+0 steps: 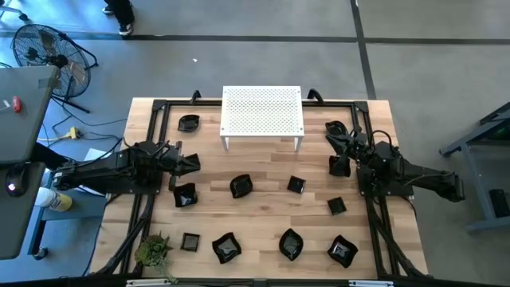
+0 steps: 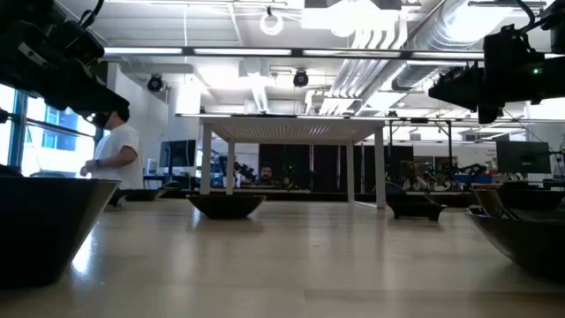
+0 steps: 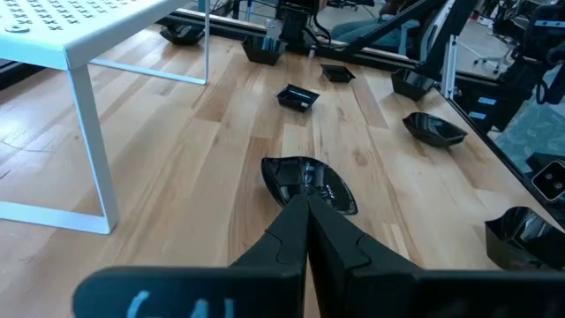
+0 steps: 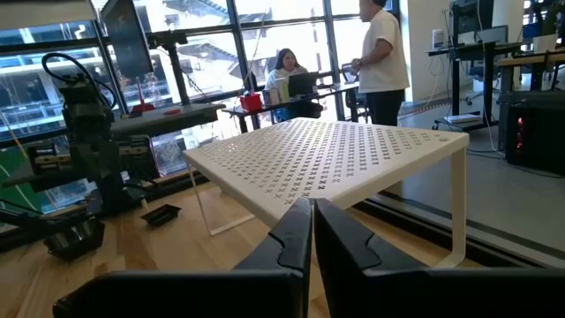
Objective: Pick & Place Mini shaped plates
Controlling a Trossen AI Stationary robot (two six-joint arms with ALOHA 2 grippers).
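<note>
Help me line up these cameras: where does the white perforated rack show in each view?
High view: white perforated rack at the table's far middle, between the arms.
Low view: seen from table height, centre, standing on its thin legs.
Left wrist view: upper left corner, top and two legs.
Right wrist view: centre, filling the middle.
Shared landmark: the rack itself.

White perforated rack [image 1: 262, 113] at table's [image 1: 263, 223] rear; green plant [image 1: 153, 249] at front corner.

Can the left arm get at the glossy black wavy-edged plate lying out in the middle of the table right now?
Probably yes. The left end effector, shut, points at the glossy black wavy-edged plate over bare wooden table; the white perforated rack stands to one side. It must open first.
</note>
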